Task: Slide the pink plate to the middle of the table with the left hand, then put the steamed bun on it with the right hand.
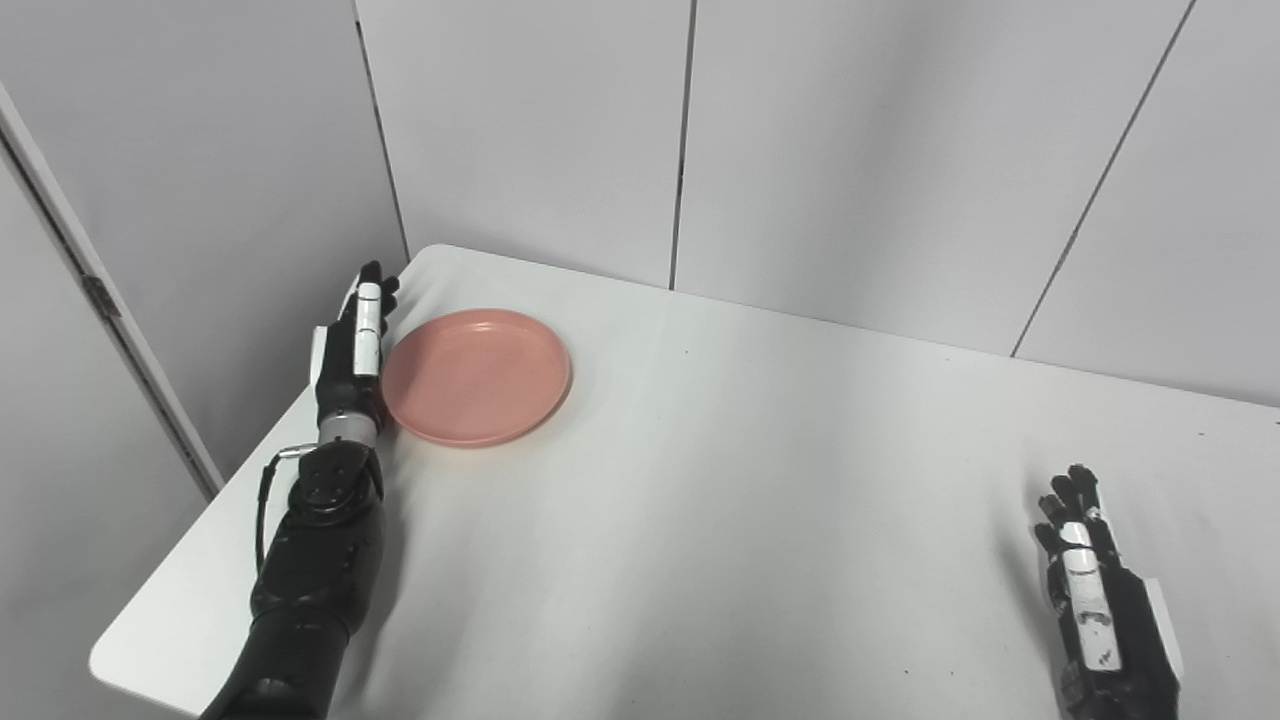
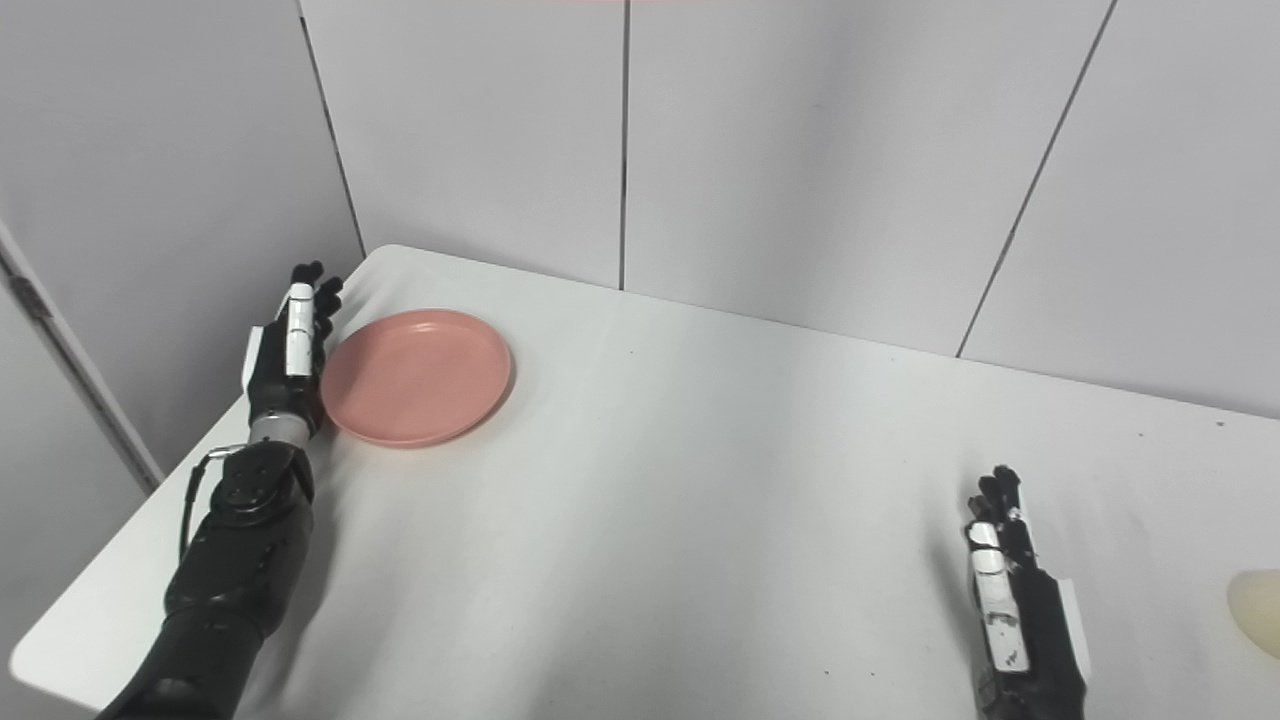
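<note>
The pink plate [image 1: 476, 375] lies flat near the far left corner of the white table [image 1: 760, 480]. My left hand [image 1: 357, 350] stands on edge against the plate's left rim, fingers straight and open, holding nothing. My right hand [image 1: 1095, 590] rests open and empty at the near right of the table. The steamed bun [image 2: 1258, 610], pale and rounded, shows only in the right eye view, at the right edge of the picture, to the right of my right hand [image 2: 1015, 610] and apart from it.
Grey wall panels [image 1: 800, 140] stand close behind the table's far edge and along its left side. The table's left edge [image 1: 200, 520] runs just beside my left forearm.
</note>
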Tool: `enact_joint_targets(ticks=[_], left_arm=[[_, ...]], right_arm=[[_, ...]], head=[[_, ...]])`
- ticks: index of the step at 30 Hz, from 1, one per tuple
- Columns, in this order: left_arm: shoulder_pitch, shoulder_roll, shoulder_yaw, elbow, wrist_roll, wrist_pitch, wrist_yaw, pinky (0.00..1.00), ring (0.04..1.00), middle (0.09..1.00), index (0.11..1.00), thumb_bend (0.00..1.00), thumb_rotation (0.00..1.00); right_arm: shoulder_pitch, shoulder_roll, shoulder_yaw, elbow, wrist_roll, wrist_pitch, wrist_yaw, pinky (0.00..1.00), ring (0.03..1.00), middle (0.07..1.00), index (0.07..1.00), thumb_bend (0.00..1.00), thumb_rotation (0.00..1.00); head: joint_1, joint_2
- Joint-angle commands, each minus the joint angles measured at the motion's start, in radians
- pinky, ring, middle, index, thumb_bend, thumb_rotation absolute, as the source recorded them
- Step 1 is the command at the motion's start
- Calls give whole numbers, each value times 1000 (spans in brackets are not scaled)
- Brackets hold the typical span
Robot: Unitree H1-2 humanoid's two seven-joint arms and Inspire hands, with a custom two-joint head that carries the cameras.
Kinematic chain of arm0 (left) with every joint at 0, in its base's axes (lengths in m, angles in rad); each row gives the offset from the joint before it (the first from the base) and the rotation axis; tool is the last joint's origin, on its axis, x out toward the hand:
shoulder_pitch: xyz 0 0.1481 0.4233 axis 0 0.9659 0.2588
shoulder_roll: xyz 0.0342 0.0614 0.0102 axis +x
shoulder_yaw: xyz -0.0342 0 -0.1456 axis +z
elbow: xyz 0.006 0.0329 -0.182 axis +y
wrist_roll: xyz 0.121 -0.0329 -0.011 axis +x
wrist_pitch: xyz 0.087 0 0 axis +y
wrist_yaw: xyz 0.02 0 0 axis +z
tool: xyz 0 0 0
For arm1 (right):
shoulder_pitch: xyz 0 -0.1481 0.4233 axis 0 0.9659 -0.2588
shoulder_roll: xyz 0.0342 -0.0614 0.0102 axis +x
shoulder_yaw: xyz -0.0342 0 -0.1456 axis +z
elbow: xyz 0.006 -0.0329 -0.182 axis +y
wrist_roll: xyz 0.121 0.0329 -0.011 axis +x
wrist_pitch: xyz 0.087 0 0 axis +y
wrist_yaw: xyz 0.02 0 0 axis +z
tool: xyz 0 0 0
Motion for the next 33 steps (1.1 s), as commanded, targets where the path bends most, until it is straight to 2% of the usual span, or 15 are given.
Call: enact_joint_targets(ticks=[1,16,22,25,30,33], left_arm=[[-31,25,-5,-24,6,5,-14,1000,964,925,933,761,1000],[-19,30,-39,-86,-8,149,-83,1000,962,927,933,751,1000],[-25,7,-32,-96,-52,157,-139,1000,949,917,921,776,1000],[-28,-11,-35,-103,-66,156,-153,983,928,907,910,781,1000],[-27,-45,-54,-124,-63,164,-158,911,890,879,890,803,1000],[-16,-67,-91,-157,-37,190,-161,938,896,877,890,795,1000]], right_arm=[[21,-4,-8,29,8,-48,6,1000,984,980,997,476,862],[20,0,-7,22,-5,-50,0,1000,975,974,992,490,871],[18,0,-4,28,-11,-59,1,1000,974,975,995,476,860],[17,1,-3,25,-17,-54,-2,1000,966,966,987,512,859],[19,3,2,9,-26,-42,-4,1000,975,974,992,500,878],[21,7,2,1,-27,-43,-6,1000,979,977,994,483,875]], head=[[-2,2],[-6,6],[-17,10],[-21,10],[-23,9],[-30,10]])
